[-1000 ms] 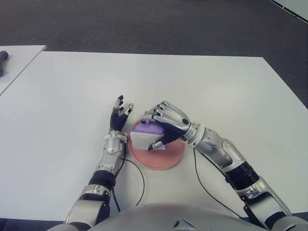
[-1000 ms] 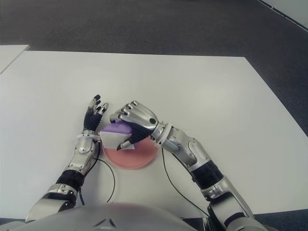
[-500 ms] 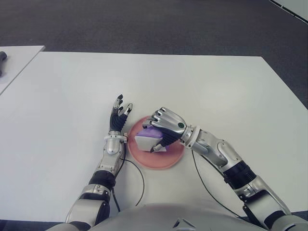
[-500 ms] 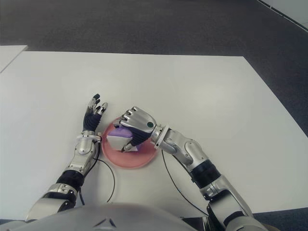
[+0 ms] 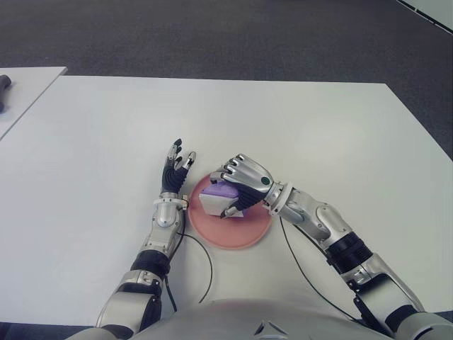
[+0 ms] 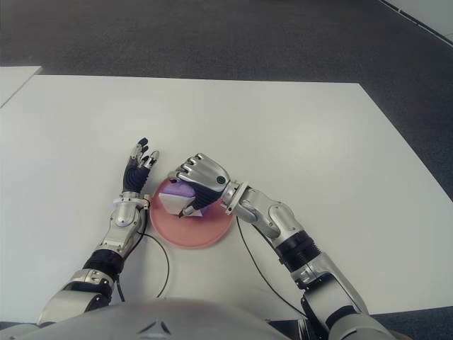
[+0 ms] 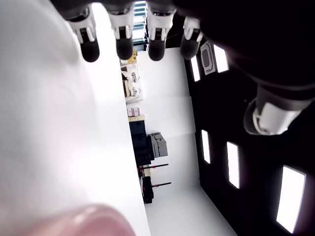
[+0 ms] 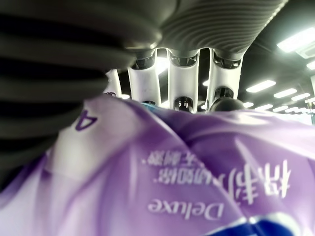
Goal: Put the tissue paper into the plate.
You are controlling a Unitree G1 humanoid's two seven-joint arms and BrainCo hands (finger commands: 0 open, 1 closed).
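While the robot's own torso is showing as a grey blur at the near edge, a thin black cable (image 5: 204,263) is looping over the white table (image 5: 318,134) just in front of it, near the L forearm. Next out, the pink plate (image 5: 241,235) is sitting on the table close to the body, w/ its near rim bare. Over the plate's far-left part the right hand (image 5: 239,185) is curling down around the tissue paper (image 5: 214,200), a small purple-and-white pack: fingers (image 5: 228,174) are wrapping over the pack's top and far side, thumb is pressing in from the near side, so the pack is sitting enclosed in the palm w/ only its white left end sticking out past the fingertips. Whether the pack is touching the plate or hanging just above it, can't tell. Right wrist view is confirming the grip: purple wrapper (image 8: 197,172) w/ "Deluxe" print is filling the frame, w/ three white finger segments (image 8: 181,81) closing over its far edge. Left hand (image 5: 174,177) is showing just left of the plate, palm side toward it, fingers straight and slightly spread, holding nothing; its wrist view is showing four fingertips (image 7: 124,46) over the table, and the room beyond. Farther out, table is running bare to its far edge, then dark carpet (image 5: 212,35); a second white table's corner (image 5: 28,81) is showing at far left.
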